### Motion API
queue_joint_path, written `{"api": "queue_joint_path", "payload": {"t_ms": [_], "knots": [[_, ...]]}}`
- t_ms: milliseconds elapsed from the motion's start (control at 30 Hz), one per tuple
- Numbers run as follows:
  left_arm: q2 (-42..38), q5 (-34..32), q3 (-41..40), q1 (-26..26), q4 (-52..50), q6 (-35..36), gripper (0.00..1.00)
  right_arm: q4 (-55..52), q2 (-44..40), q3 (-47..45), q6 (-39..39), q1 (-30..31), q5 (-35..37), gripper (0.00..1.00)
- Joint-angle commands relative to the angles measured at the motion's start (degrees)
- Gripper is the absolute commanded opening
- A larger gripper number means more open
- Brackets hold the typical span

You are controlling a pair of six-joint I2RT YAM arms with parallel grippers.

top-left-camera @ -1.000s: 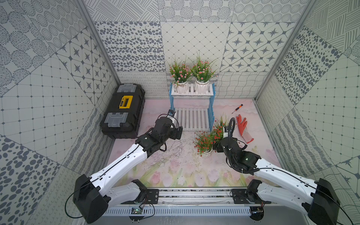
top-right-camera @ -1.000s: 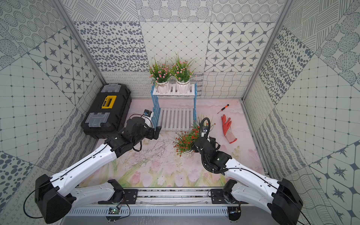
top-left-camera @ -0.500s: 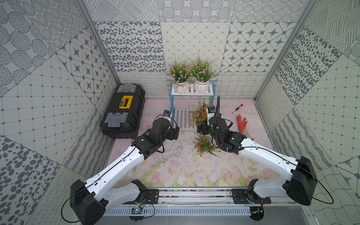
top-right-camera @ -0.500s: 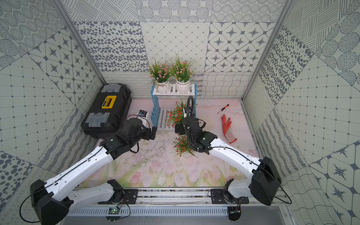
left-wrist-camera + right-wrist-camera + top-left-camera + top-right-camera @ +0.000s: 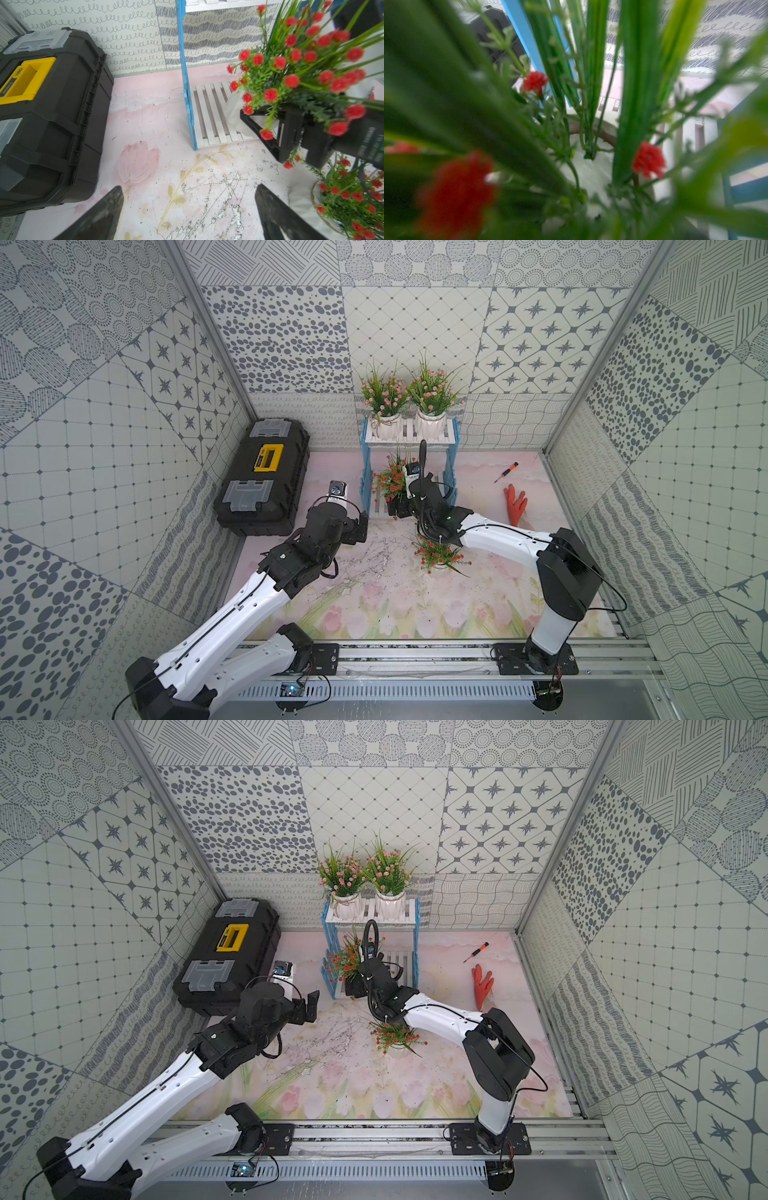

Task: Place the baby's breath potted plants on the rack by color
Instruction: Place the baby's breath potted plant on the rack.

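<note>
Our right gripper [image 5: 397,506] is clamped low on the white pot [image 5: 233,113] of the held red plant [image 5: 388,483]. We reckon it grips there so the fingers bite something rigid rather than soft stems. We've got it just over the lower tier [image 5: 209,116] of the rack [image 5: 452,456], on the side nearer the toolbox [image 5: 262,481].

Why down there? The upper tier [image 5: 409,430] is taken: the pink plants [image 5: 430,391] stand side by side on it, so by color the reds belong below. Keeping this one to one side looks deliberate too, as it leaves room for the second red plant [image 5: 438,558]. That one waits upright on the mat [image 5: 374,601], right beside our right arm.

The pot leans in the left wrist view, and we can't tell whether its base touches the slats. The right wrist view is no help, with the pot's rim and the slats showing only in part behind leaves and red blooms.

Over on the other side, our left gripper [image 5: 189,187] hangs above the mat between toolbox and rack, its jaws spread wide with nothing between them. We judge it is keeping out of the rack's mouth.

Next we'd want that pot levelled and seated before any release, because a tilted pot near the front edge could topple off.
</note>
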Motion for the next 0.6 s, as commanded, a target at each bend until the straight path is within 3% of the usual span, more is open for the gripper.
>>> {"api": "queue_joint_path", "payload": {"t_ms": [0,567], "knots": [[-2.20,-2.89,-0.72,0.38,-1.19,-0.82,0.99,10.97,1.93,2.31,1.10,-0.09,0.54,0.68],[-4.10,-4.73,-3.79,0.66,0.86,-2.57,0.98,20.67,18.25,9.73,-3.07,-2.95,3.24,0.72]]}}
